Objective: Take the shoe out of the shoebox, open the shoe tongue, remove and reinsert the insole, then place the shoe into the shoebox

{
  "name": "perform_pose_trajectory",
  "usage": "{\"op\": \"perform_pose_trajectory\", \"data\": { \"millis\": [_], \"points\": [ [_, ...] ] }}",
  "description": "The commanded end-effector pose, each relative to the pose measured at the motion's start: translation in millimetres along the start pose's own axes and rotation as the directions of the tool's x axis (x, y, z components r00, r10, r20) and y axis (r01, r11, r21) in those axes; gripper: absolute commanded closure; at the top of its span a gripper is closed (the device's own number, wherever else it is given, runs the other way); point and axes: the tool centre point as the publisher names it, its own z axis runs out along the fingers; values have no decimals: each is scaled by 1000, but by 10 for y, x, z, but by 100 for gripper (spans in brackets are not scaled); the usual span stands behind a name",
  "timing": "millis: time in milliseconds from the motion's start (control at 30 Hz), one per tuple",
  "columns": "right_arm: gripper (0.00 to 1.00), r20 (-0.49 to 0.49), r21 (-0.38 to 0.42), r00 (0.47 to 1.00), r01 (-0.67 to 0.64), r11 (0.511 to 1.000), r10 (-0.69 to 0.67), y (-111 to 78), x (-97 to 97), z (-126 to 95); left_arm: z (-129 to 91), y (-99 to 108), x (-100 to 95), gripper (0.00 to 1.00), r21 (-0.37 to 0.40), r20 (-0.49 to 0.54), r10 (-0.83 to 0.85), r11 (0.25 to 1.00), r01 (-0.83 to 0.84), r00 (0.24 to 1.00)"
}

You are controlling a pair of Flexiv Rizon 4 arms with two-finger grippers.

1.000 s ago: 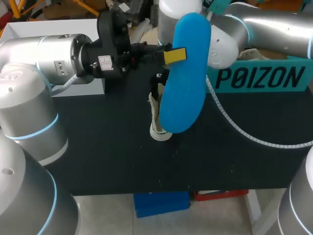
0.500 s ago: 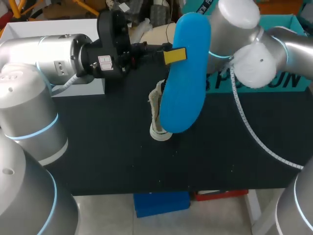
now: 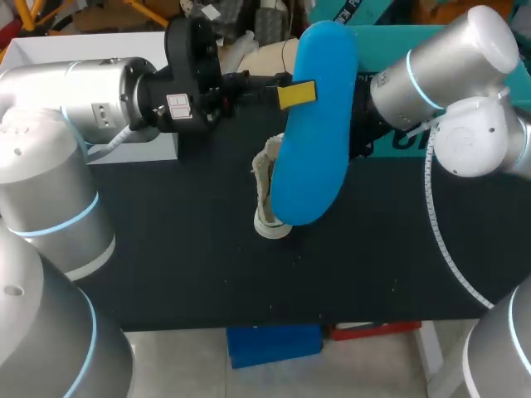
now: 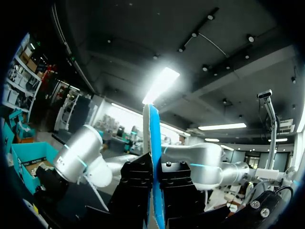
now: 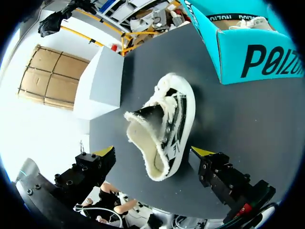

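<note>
**Insole aloft, shoe waiting directly below**

Our left gripper (image 3: 290,93) pinches the blue insole (image 3: 314,124) by its edge and holds it upright in the air. Its long axis runs roughly up and down over the middle of the table (image 3: 166,249).

The shoe (image 5: 164,126) sits on the table just beneath the insole's lower end. Its mouth is open and faces up, and its tongue is pulled up.

Our right gripper (image 5: 153,152) hovers above the shoe with its fingers spread wide and holding nothing. The shoe's length runs away from this gripper, across the line between the two fingertips, towards the teal shoebox (image 5: 252,43).

We judge that the right arm is nearer the shoe and can steady it. The left arm then has to bring the insole down lengthwise into the mouth.
</note>
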Motion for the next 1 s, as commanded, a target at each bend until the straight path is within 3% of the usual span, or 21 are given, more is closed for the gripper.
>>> {"op": "perform_pose_trajectory", "data": {
  "millis": [33,400,833,1000],
  "points": [
    [0,-360,-21,933,-17,1000,9,-30,-41,-72,13,13,2,100,1,3,1,1000,-1,1000],
    [0,-507,-14,862,-41,999,29,-20,88,-207,13,13,2,100,1,3,1,1000,-1,1000],
    [0,-678,15,732,-78,997,67,-42,116,-281,13,13,2,100,1,3,1,1000,-1,1000],
    [0,-729,-16,683,-80,997,43,-50,144,-305,13,13,2,100,1,3,1,1000,-1,1000]
  ]
}}
